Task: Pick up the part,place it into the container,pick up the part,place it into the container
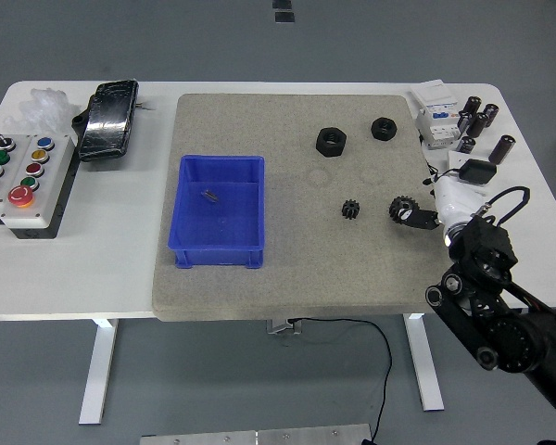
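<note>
The right hand (433, 209) reaches in over the worktop (120, 269), its fingers (417, 219) touching the larger black gear (403, 208); whether they pinch it I cannot tell. Just left of the hand lies a smaller gear (350, 210). Beyond it sit two black nuts (331, 142). Far left stands the blue container (218, 222).

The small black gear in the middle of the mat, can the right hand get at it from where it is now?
Probably yes. The right hand sits at the larger gear, and the small gear lies just beyond it on the open mat, with nothing between them.
</note>
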Available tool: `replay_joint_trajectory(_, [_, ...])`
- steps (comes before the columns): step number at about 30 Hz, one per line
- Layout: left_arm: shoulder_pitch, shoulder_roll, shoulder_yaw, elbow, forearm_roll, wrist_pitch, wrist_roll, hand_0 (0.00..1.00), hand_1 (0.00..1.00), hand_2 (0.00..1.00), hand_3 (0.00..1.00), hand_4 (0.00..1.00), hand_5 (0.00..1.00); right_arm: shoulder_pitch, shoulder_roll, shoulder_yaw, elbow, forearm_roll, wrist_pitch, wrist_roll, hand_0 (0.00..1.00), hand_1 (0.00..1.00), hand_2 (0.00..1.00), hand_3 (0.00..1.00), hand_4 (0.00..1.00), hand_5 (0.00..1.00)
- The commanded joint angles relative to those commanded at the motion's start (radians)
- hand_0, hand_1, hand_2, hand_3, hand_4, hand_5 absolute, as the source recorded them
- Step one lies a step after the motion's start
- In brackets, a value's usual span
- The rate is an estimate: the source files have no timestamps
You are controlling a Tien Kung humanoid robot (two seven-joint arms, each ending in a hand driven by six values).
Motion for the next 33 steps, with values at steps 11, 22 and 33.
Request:
replay_joint_trajectory(11, [-0.002, -0.004, 0.003, 0.000, -0.003, 0.000, 0.002, 0.667, 0.568, 0.528, 0.643, 0.654, 0.408, 0.052, 0.014, -0.078, -0.077, 0.046, -0.006, 0.000, 0.221, 0.442, 0.742, 0.799, 0.970, 0.592])
replay_joint_trajectory(22, [-0.003, -0.005, 0.007, 0.000, -0.007, 0.000, -0.003, 0.667, 0.569, 0.529, 0.644, 0.650, 0.410, 0.065, 0.011, -0.110, -0.104, 0.059, -0.016, 0.000, 0.199, 0.393, 0.503, 0.651, 0.196, 0.237])
replay_joint_trajectory(33, [-0.003, -0.006, 0.009, 0.000, -0.011, -0.001, -0.007, 0.667, 0.569, 0.530, 0.647, 0.646, 0.416, 0.070, 0.001, -0.138, -0.094, 0.018, -0.039, 0.000, 0.162, 0.342, 0.365, 0.535, 0.002, 0.002])
